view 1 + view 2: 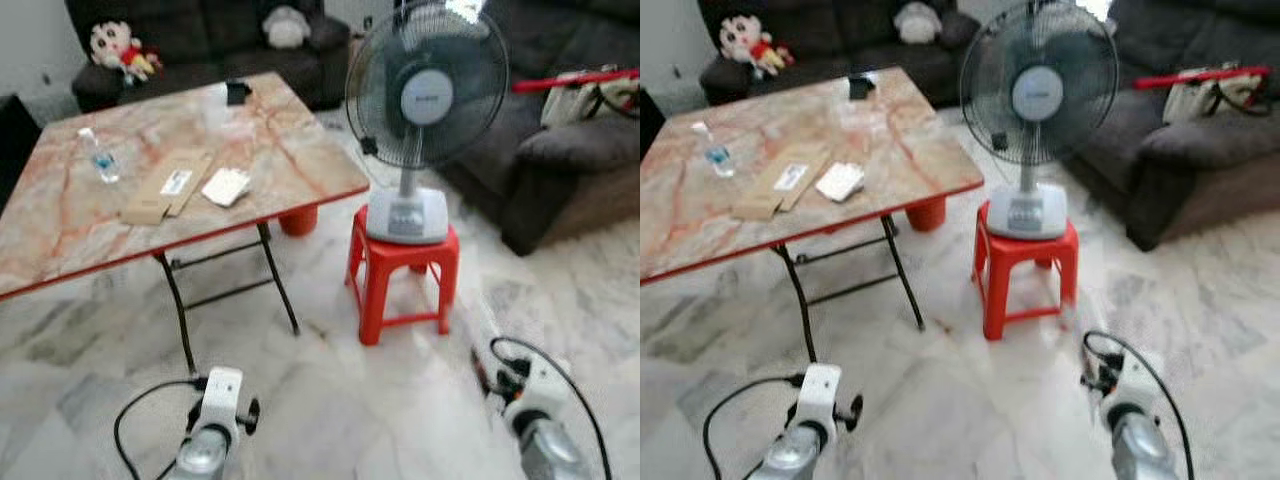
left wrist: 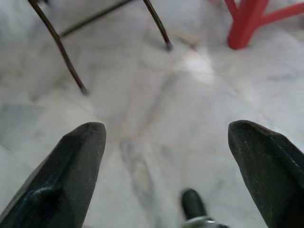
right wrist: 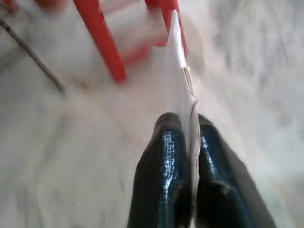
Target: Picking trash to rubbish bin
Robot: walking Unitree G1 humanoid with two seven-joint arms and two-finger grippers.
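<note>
Thin piece of white paper or card, flat and opaque, pinched upright between the two black fingers [image 3: 161, 175] of the right gripper [image 3: 190, 142], sticking out past their tips. Right gripper carried low over the marble floor [image 1: 330, 410], with the red plastic stool [image 1: 400, 275] just ahead. Left gripper [image 2: 166, 142] also low over the floor, fingers spread wide and grasping nothing.

On the stool, a grey standing fan [image 1: 425, 95]. To the robot's left, a folding desk [image 1: 290, 150] with a marbled top, bearing a small water bottle [image 1: 100, 157], a brown envelope [image 1: 165, 187], a white packet [image 1: 226, 186], a clear cup [image 1: 214, 105] and a small black object [image 1: 237, 92]. Dark sofas [image 1: 560, 150] behind and to the right, with a doll [image 1: 120, 48] on the far one. Views blurred, likely from walking.

Judged step: trash already picked, now in transport. No bin made out here, so next move probably calls for finding one, approaching, and releasing above its opening, keeping the grip firm on so thin a piece meanwhile.
</note>
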